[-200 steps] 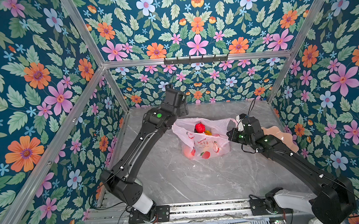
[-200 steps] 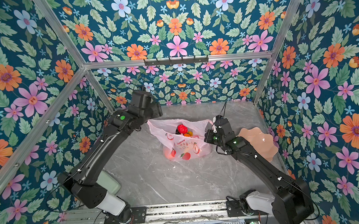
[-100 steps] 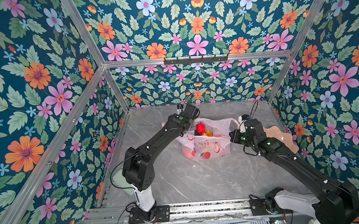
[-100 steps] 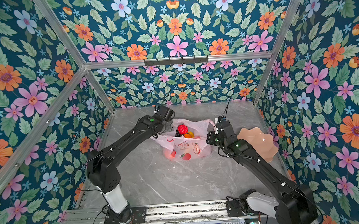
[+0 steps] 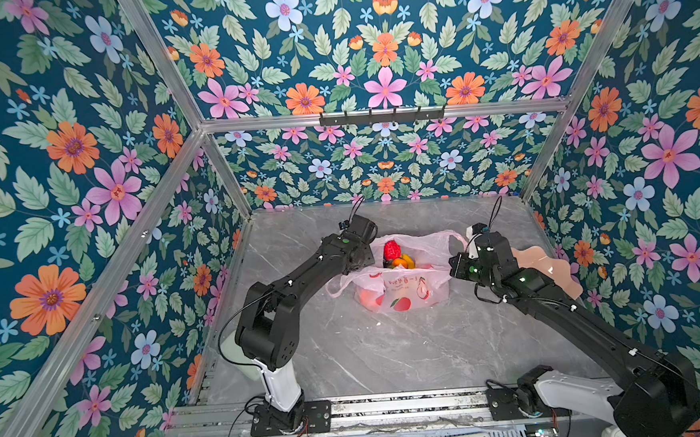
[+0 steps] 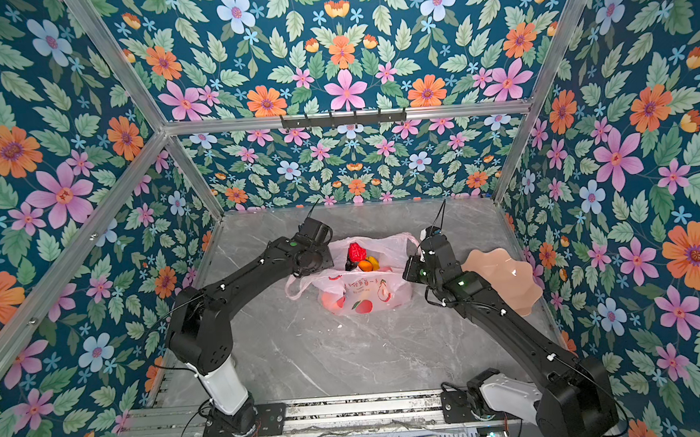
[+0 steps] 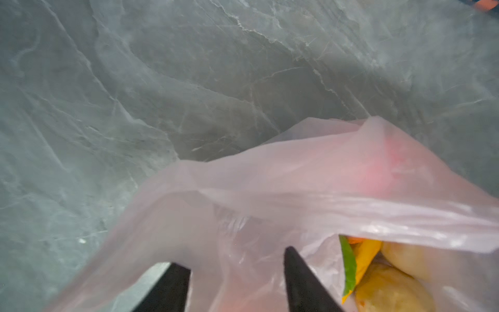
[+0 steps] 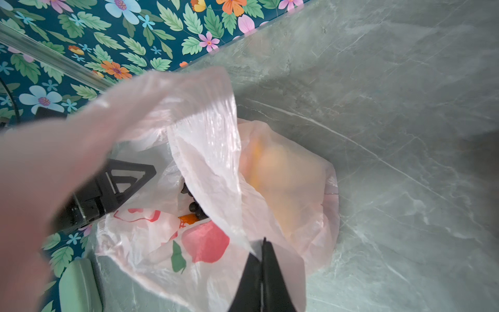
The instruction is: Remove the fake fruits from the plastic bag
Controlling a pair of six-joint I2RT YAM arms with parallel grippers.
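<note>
The grey marble table [image 5: 389, 350] lay under everything. The plastic bag [image 5: 403, 293] sat near its middle, between my two arms, with its mouth gaping upward. Beside my right arm, apart from the bag, lay the peach scalloped plate [image 5: 551, 267].

The fake fruits [image 5: 396, 258] were inside the bag. A bumpy red fruit [image 5: 391, 249] stood highest at the open mouth. An orange [image 6: 363, 265] and the yellow banana [image 5: 409, 261] sat just below it, with the dark grape bunch [image 8: 195, 206] close by. In my left wrist view two pale lumps [image 7: 405, 260] lay against a green and yellow piece under the film. More orange shapes showed through the film low at the front.

My right pincer [image 8: 263, 240] was clamped tight on a fold of film at the bag's right rim. My left pincer [image 7: 232, 256] was at the opposite rim, its jaws a middling gap apart with pink film lying between and over them. I could not tell whether they bit it.

Across the bag's front ran a short line of red characters [image 5: 402, 281], above printed red fruits and beside a pear outline. The writing was too small for me to read.
</note>
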